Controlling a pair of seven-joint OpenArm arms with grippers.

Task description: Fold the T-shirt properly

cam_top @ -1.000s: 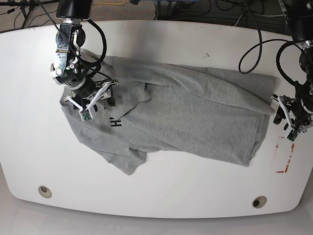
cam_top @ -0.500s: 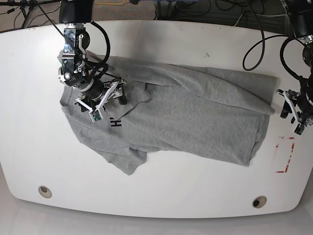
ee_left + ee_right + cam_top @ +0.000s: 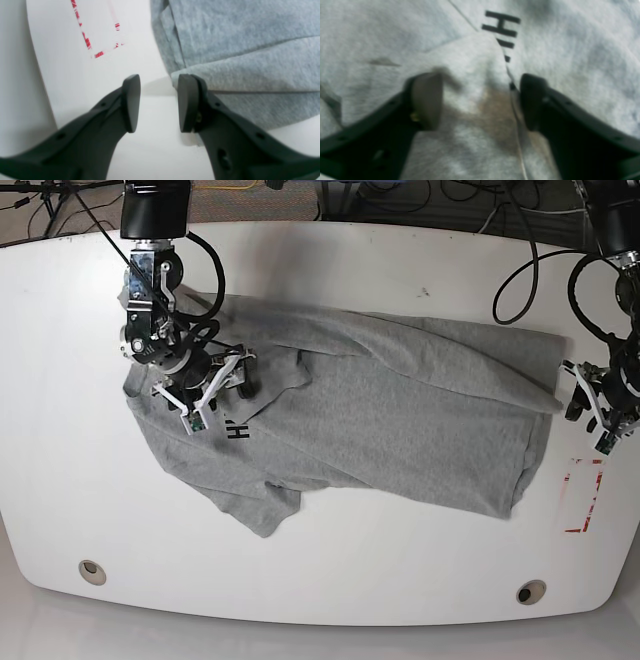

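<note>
The heather-grey T-shirt [image 3: 380, 410] lies crumpled across the white table, with black letters [image 3: 238, 430] near its left end. My right gripper [image 3: 213, 385] is open and low over the chest. In the right wrist view [image 3: 480, 100] its jaws straddle a folded edge of cloth just below the letter H [image 3: 501, 26]. My left gripper [image 3: 592, 408] is open and empty at the shirt's right end. In the left wrist view [image 3: 158, 102] bare table lies between the jaws, and one fingertip [image 3: 186, 105] sits right at the folded hem corner [image 3: 225, 75].
A red-outlined rectangle [image 3: 580, 495] is marked on the table by the right edge; it also shows in the left wrist view [image 3: 97, 32]. Two round holes [image 3: 91, 570] [image 3: 530, 591] sit near the front edge. Cables hang behind the table.
My right gripper has shifted a little right over the chest. My left gripper has moved back from the red mark and closer to the shirt's hem. Both stay open.
</note>
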